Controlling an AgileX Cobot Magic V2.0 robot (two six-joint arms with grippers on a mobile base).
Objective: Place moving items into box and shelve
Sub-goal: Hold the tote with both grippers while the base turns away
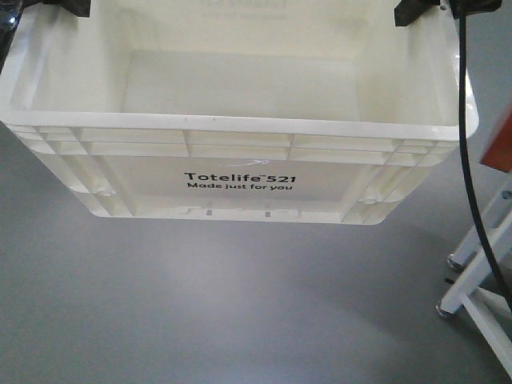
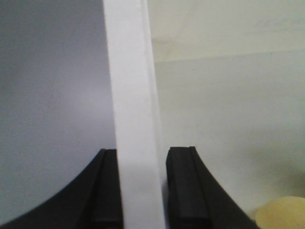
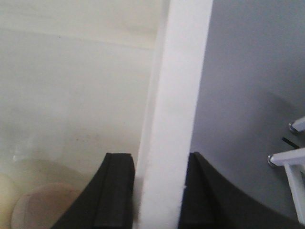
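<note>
The box (image 1: 240, 180), a large white crate printed "Totelife 521", hangs tilted above the grey floor, carried by its two short-side rims. My left gripper (image 2: 143, 151) is shut on the left rim (image 2: 133, 95); in the front view it shows as a black piece at top left (image 1: 68, 6). My right gripper (image 3: 159, 156) is shut on the right rim (image 3: 178, 86), black at top right (image 1: 420, 12). Inside the box, a cream-yellow moving item (image 2: 281, 214) lies on the bottom, and a pinkish-beige one (image 3: 45, 207) lies by the right wall. The shelve is out of view.
White metal frame legs with round feet (image 1: 472, 280) stand on the floor at the right, close to the box's right end, also seen from the right wrist (image 3: 290, 157). An orange-red panel (image 1: 500, 144) sits above them. A black cable (image 1: 472, 176) hangs down the right side.
</note>
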